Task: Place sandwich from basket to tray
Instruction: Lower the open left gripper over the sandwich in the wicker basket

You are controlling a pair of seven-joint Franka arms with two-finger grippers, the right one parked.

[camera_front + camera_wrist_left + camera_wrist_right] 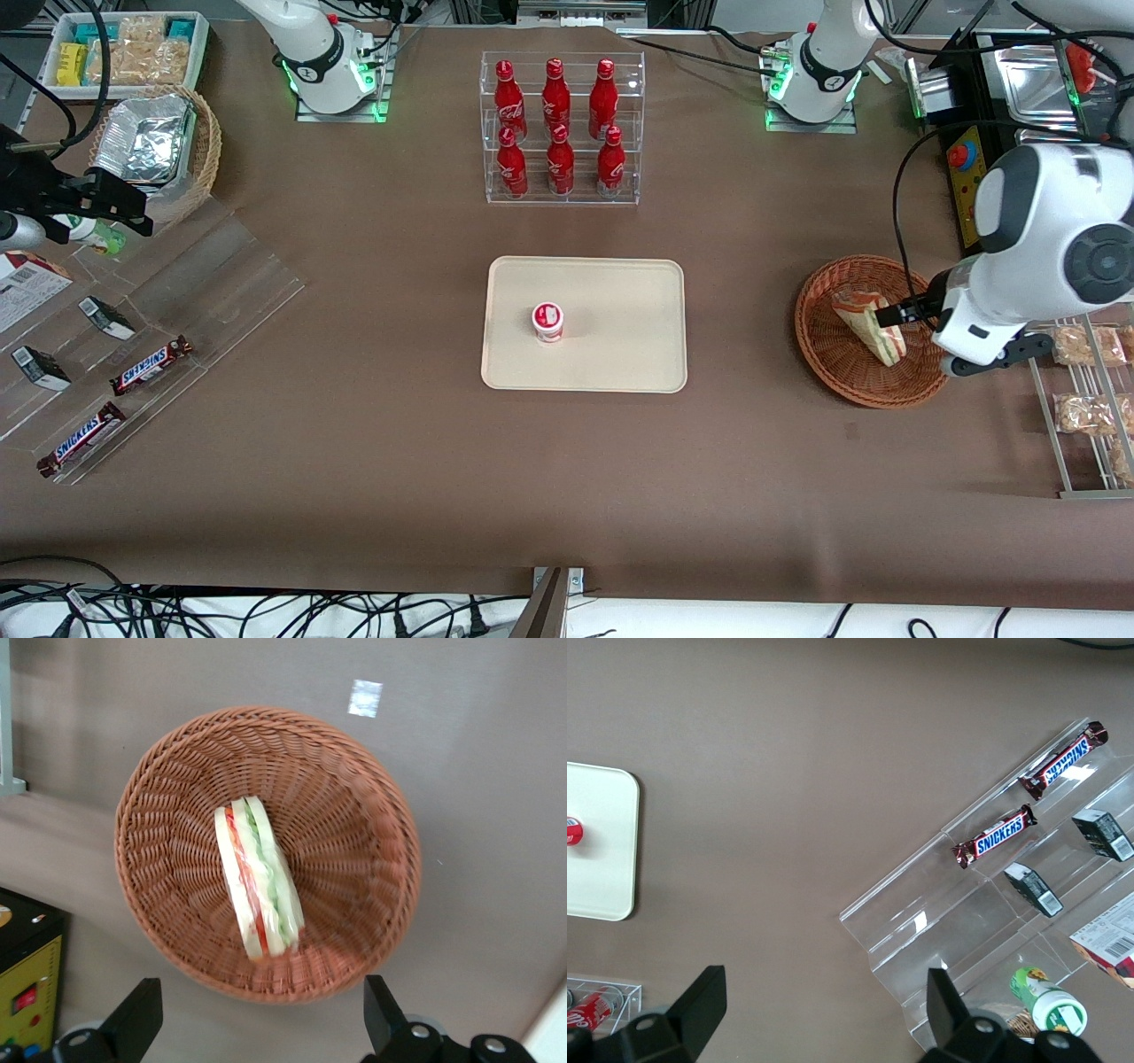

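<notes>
The sandwich point(870, 326), a clear-wrapped wedge with green and red filling, lies in the reddish-brown wicker basket point(833, 363) toward the working arm's end of the table. In the left wrist view the sandwich point(257, 881) lies across the middle of the basket point(354, 771). My left gripper point(912, 312) hovers above the basket, open and empty, and its fingers point(133, 1020) stand wide apart, clear of the sandwich. The cream tray point(620, 292) lies mid-table with a small red-and-white cup point(547, 321) on it. The tray's corner also shows in the right wrist view point(598, 842).
A clear rack of red cola bottles point(560, 128) stands farther from the camera than the tray. A wire rack of bagged snacks point(1085, 381) and a yellow control box point(966, 177) are beside the basket. Clear stepped shelves with Snickers bars point(151, 365) lie toward the parked arm's end.
</notes>
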